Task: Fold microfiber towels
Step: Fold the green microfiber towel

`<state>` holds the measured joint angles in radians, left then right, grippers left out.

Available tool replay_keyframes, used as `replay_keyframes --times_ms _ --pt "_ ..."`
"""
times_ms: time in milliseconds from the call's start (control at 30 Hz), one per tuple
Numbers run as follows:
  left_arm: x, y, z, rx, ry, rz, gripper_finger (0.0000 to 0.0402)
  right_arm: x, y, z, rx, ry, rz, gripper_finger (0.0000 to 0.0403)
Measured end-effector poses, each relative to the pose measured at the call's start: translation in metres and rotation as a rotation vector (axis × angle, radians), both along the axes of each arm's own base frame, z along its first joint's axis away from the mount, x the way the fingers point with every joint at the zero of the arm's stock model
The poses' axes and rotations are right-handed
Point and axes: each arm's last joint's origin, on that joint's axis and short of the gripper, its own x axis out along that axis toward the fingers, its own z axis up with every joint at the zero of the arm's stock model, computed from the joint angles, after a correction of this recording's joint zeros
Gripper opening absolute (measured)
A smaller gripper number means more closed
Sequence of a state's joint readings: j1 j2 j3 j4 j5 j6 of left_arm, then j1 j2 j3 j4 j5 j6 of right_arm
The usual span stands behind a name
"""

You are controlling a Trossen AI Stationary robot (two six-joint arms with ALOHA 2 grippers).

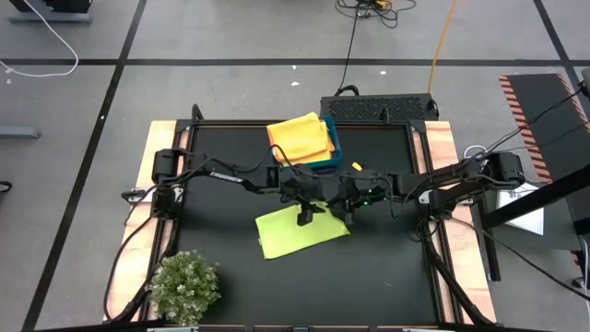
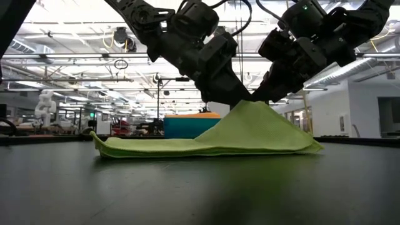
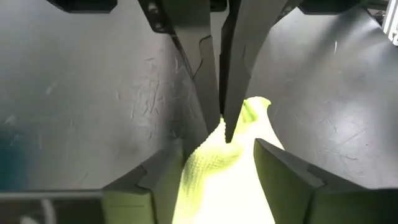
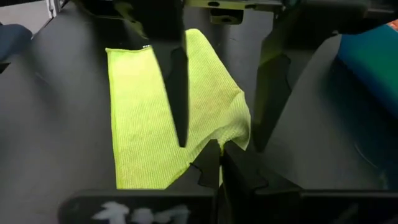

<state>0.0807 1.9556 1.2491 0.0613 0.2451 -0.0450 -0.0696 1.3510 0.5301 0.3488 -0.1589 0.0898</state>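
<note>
A lime green towel [image 1: 297, 232] lies at the table's middle, and its right part rises to a peak [image 2: 251, 106]. My right gripper [image 4: 221, 167] is shut on that peak; it also shows in the left wrist view [image 3: 222, 124]. My left gripper [image 3: 217, 180] is open, with one finger on each side of the raised cloth just below the peak. I cannot tell whether it touches the cloth. Both grippers meet over the towel's right end in the high view: the left gripper [image 1: 309, 214] and the right gripper [image 1: 348, 218]. Yellow and orange towels [image 1: 300, 136] lie on the blue bin [image 1: 327, 159]. My right gripper pinches a raised edge of the lime towel [image 4: 235, 142] between its two fingers, which slant down from the table's right side. One layer or several, I cannot tell. The pinched part stands as a peak, and the rest of the towel [image 2: 150, 149] lies flat on the table.
The blue bin stands just behind the towel at the table's far middle. A small bushy plant [image 1: 184, 286] stands at the near left corner. The black table top [image 1: 387, 267] shows bare to the towel's near right.
</note>
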Motion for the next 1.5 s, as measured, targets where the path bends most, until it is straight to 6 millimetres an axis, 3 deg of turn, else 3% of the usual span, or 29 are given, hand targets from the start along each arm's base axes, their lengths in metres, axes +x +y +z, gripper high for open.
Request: replay_keyframes --times_ms 433,633,967,1133,1267,1500 --pt "-0.001 0.002 -0.001 0.066 -0.005 -0.041 0.0011 0.001 0.0 0.001 0.0 -0.016 -0.003 0.0" --pt "-0.001 0.001 -0.002 0.089 0.002 -0.06 0.0005 -0.005 0.0 0.002 0.102 0.039 -0.05 0.0037" --pt "0.0 0.002 0.001 0.102 -0.026 -0.059 0.0003 -0.013 0.002 -0.004 0.203 0.16 -0.103 0.019" --pt "0.001 0.002 0.002 0.104 -0.042 -0.058 0.0002 -0.01 0.007 -0.015 0.289 0.227 -0.089 0.0246" --pt "0.001 0.002 0.002 0.104 -0.04 -0.058 0.0002 -0.01 0.019 -0.02 0.343 0.272 -0.027 0.0261" --pt "0.0 0.002 0.002 0.104 -0.032 -0.057 0.0002 -0.015 0.027 -0.012 0.376 0.259 0.008 0.0252"
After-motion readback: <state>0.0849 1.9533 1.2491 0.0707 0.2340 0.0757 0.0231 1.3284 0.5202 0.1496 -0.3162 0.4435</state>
